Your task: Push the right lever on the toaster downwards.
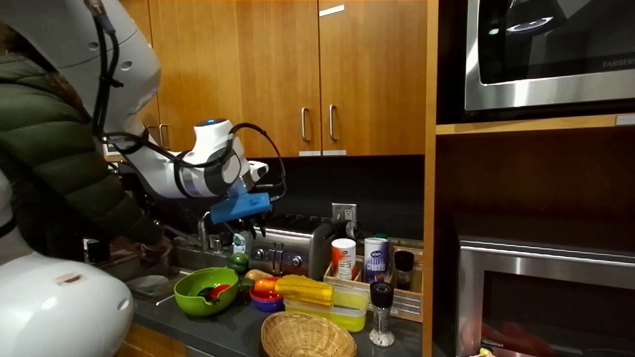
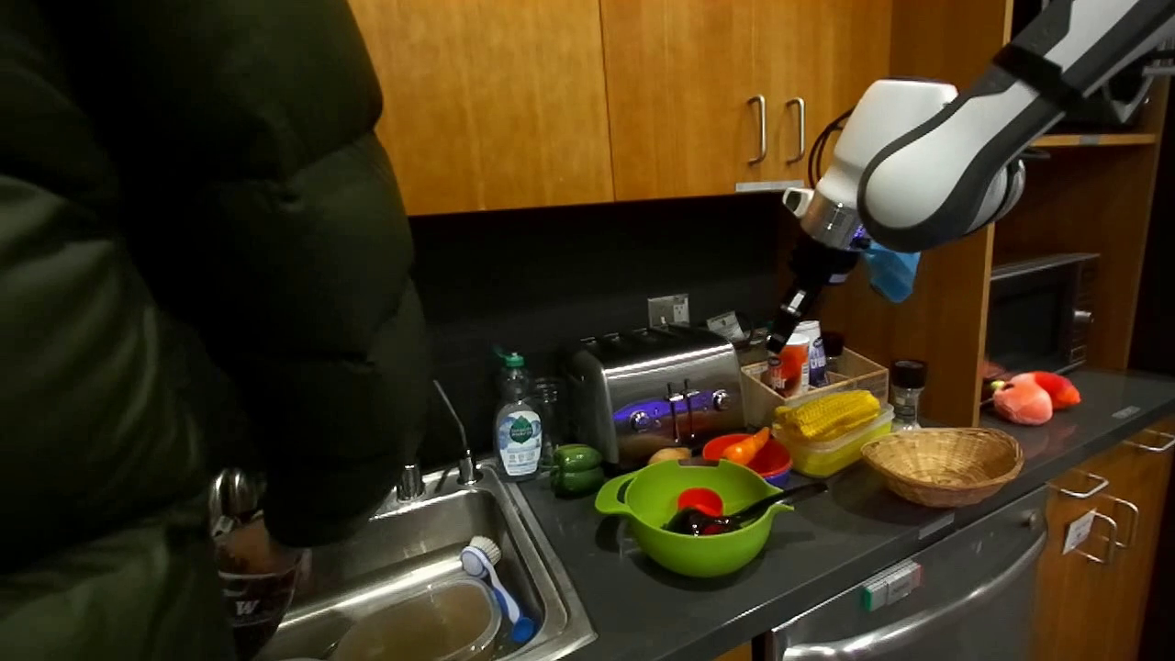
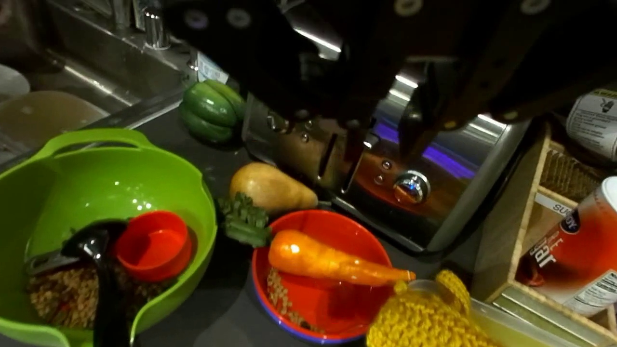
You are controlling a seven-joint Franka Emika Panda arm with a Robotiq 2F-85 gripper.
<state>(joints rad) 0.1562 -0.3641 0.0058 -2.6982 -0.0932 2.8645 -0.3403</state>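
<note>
The toaster [image 1: 292, 250] is shiny dark metal at the back of the counter, in both exterior views [image 2: 633, 404] and the wrist view [image 3: 448, 197]. Its front has two upright lever slots between two round knobs. The right lever [image 2: 689, 397] is high in its slot; in the wrist view its shiny tip [image 3: 370, 140] shows between my fingers. The left lever is hidden there. My gripper [image 1: 258, 232] points down in front of and above the toaster, also seen in an exterior view [image 2: 779, 345]. In the wrist view its dark fingers [image 3: 382, 143] are apart and empty.
A green bowl [image 2: 702, 551], a red bowl [image 3: 332, 313] with a carrot, corn [image 1: 305, 290] on a yellow container, and a basket [image 1: 305, 332] stand before the toaster. A wooden organizer [image 2: 858, 372] stands beside it. A person in a dark jacket [image 1: 54, 148] is at the sink.
</note>
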